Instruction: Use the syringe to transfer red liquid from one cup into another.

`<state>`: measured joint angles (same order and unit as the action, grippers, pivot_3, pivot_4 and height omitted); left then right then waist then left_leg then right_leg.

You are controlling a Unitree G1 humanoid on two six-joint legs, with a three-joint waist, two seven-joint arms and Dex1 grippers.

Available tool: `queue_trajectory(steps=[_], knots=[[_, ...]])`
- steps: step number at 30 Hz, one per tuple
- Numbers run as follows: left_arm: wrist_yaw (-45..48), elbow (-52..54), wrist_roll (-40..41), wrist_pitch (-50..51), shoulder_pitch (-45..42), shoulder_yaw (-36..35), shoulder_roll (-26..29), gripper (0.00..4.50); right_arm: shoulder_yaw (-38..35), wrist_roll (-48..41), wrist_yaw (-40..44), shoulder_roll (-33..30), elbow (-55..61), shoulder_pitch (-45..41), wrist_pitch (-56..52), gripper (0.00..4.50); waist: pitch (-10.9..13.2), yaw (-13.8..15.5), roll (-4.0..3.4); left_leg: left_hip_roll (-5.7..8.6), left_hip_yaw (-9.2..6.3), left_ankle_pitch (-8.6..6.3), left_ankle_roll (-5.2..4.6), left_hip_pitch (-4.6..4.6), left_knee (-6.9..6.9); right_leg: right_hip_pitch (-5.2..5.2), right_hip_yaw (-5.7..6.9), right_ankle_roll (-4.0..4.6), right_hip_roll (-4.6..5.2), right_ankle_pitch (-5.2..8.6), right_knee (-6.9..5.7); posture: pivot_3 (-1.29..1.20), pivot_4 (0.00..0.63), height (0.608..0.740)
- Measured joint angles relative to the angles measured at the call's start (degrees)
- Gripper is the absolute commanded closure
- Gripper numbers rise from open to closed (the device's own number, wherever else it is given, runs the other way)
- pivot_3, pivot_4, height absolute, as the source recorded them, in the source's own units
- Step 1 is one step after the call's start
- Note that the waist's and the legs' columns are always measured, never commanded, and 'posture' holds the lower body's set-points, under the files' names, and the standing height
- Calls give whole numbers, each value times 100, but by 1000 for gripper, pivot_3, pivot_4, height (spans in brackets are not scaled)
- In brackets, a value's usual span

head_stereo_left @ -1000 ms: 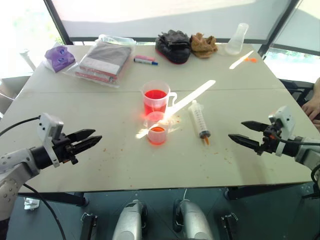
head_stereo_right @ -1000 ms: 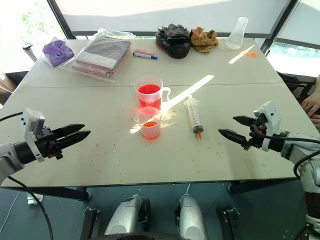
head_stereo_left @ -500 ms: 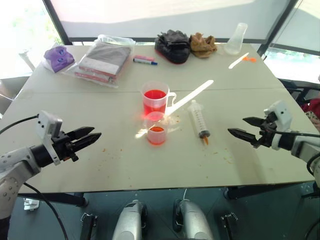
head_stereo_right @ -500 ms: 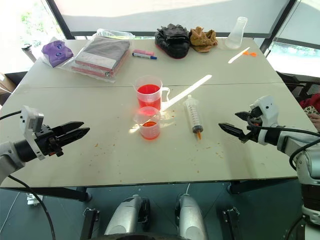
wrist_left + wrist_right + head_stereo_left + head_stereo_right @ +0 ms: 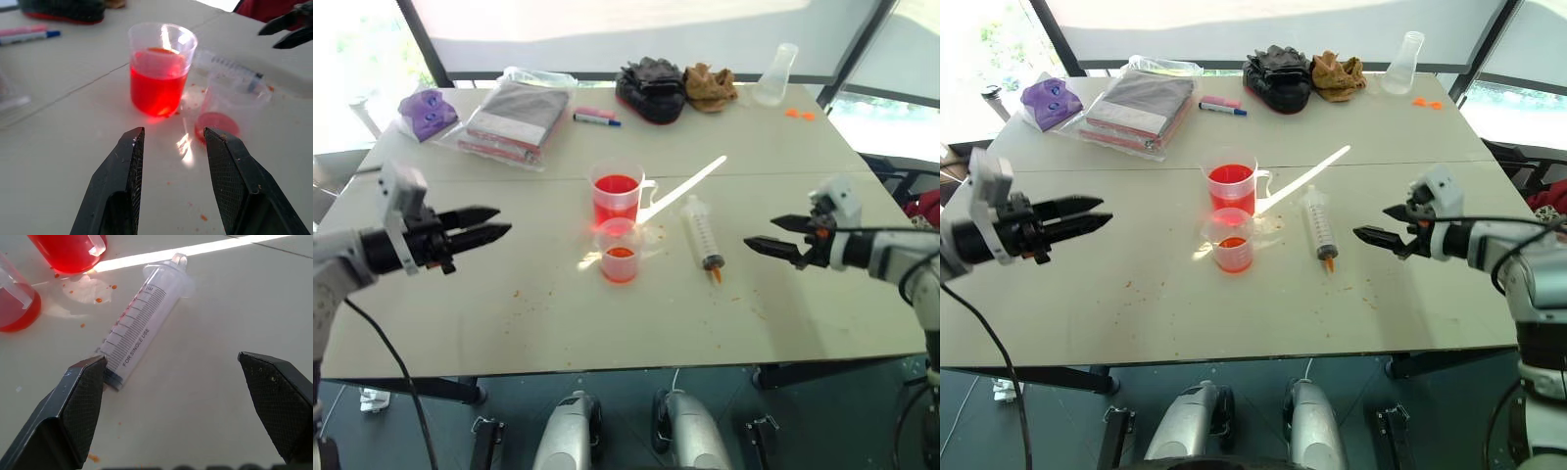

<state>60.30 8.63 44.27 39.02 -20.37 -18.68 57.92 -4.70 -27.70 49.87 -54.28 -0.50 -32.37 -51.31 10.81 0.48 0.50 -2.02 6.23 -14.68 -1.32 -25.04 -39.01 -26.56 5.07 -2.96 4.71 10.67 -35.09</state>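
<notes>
Lying flat on the counter [image 5: 822, 323], the syringe [image 5: 702, 231] sits just right of the short cup [image 5: 619, 253] and beaker [image 5: 617, 194]. Light, rigid, slick plastic, likely rolls; pinch mid-barrel. Both pincers spread, empty: right pincer [image 5: 775, 235] near it, left pincer [image 5: 481, 223] well apart.

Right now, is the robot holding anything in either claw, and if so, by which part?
No, nothing is held. The left gripper and right gripper are both open and empty above the table; the syringe lies untouched.
</notes>
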Motion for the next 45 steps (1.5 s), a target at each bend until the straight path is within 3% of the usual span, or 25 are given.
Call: queue_trajectory(steps=[3, 8, 16, 23, 33, 39, 40, 45], knots=[[528, -246, -97, -58, -565, 436, 91, 2475, 680, 264, 175, -73, -645, -1222, -612, 23, 1, -31, -2, 3, 6, 2, -2, -16, 2, -16, -1, -2, -3, -1, -4, 0, 150, 740], [796, -525, -323, -182, -1384, 982, -209, 2475, 1758, 292, 644, 343, -1682, -2907, -2130, 23, 1, -52, 2, 8, 7, 5, -1, -31, -5, -26, 0, -22, -8, -13, -12, 0, 150, 740], [387, 11, -280, -59, -1066, 956, -649, 2475, 3057, 1020, 1320, 1527, -4405, -4420, -2198, 23, 1, -144, 1, 12, 7, 5, -4, -34, -11, -26, -3, -31, -6, -17, -19, 0, 150, 740], [-275, 851, 46, 231, -291, 420, -763, 2475, 3228, 2023, 1434, 2528, -6549, -4995, -970, 23, 1, -154, 1, 9, 4, 9, 4, -33, -11, -26, -3, -32, -8, -17, -26, 0, 150, 740], [-1090, 1657, 381, 437, 500, -51, -1003, 2475, 2708, 2806, 746, 3460, -7486, -5105, 28, 23, -1, -147, 4, 7, -5, 23, 27, -27, -12, -17, 0, -32, -8, -17, -29, 0, 150, 740], [-1451, 1942, 470, 437, 906, -152, -1125, 2475, 2428, 3187, 74, 3574, -7551, -4956, 517, 2823, -6, -157, 8, 6, -7, 15, 14, 8, -11, 16, -1, -30, -8, -17, -30, 0, 150, 740], [-1487, 1964, 484, 437, 925, -188, -1134, 2475, 2378, 3206, 42, 3580, -7567, -4947, 547, 3028, -6, -160, 9, 6, -7, 14, 13, 14, -11, 23, -1, -29, -8, -17, -30, 0, 150, 740], [-1618, 1995, 505, 422, 957, -259, -1136, 2475, 2162, 3331, -66, 3619, -7563, -4869, 550, 3041, -8, -158, 9, 5, -10, 12, 14, 62, -8, 71, -1, -28, -8, -15, -31, 0, 150, 740]])
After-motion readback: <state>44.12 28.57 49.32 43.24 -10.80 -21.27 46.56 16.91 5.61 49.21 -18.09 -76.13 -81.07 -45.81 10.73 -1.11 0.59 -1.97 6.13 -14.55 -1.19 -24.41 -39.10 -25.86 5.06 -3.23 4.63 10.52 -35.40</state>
